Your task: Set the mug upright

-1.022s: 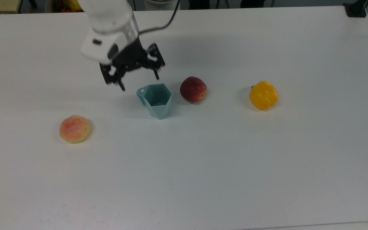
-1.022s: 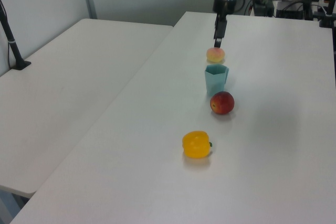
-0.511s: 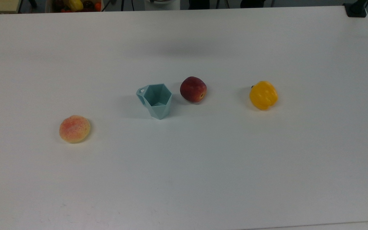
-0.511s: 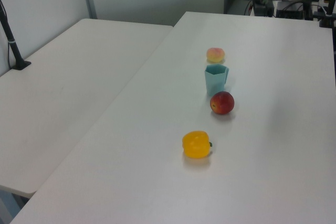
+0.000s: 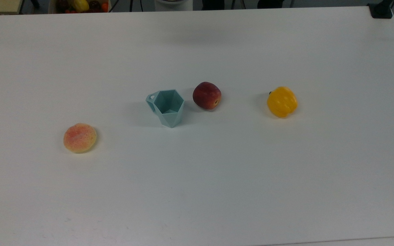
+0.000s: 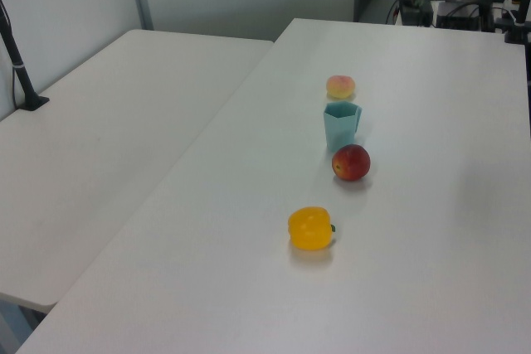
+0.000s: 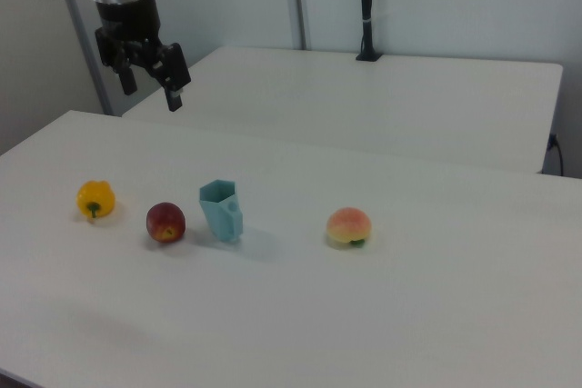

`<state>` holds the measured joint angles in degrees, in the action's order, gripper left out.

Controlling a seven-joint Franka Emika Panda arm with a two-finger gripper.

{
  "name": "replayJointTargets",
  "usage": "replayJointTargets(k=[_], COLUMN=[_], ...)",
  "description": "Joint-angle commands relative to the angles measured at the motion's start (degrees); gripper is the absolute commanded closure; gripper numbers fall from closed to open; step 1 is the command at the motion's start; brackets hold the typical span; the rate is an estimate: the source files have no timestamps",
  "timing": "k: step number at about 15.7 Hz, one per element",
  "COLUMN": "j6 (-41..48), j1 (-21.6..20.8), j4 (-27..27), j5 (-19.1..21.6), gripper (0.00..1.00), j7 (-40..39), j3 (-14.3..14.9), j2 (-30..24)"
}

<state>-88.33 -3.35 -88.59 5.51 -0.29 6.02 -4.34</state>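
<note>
White table [image 5: 286,191] below gripper [image 7: 150,85]; gripper raised high, fingers spread wide, holding nothing. Mug [image 5: 167,106] upright on table, well below gripper toward right view's right, between red apple [image 5: 206,95] and peach [image 5: 79,137]. Yellow pepper [image 5: 281,101] beyond apple.

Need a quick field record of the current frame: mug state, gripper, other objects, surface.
mug: pale teal faceted mug, standing upright on its base, opening up
mug handle: toward the top view's left
gripper: gripper raised well above the table, fingers open, holding nothing
nearest neighbour: red apple just to the top view's right of the mug, small gap between them
other objects: yellow bell pepper further to the top view's right; peach to the top view's left
surface: white table
task status: looks done
</note>
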Motion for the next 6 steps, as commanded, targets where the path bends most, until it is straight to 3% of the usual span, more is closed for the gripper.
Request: replayJointTargets(k=[1, 6], j6=[-6.3, -6.3], j1=[-0.5, -0.6], j4=[-3.0, -3.3], j5=[-1.1, -1.2], gripper=[0.0, 0.0], j7=[-5.0, -5.5], j3=[0.1, 0.4], j2=[-0.1, -0.2])
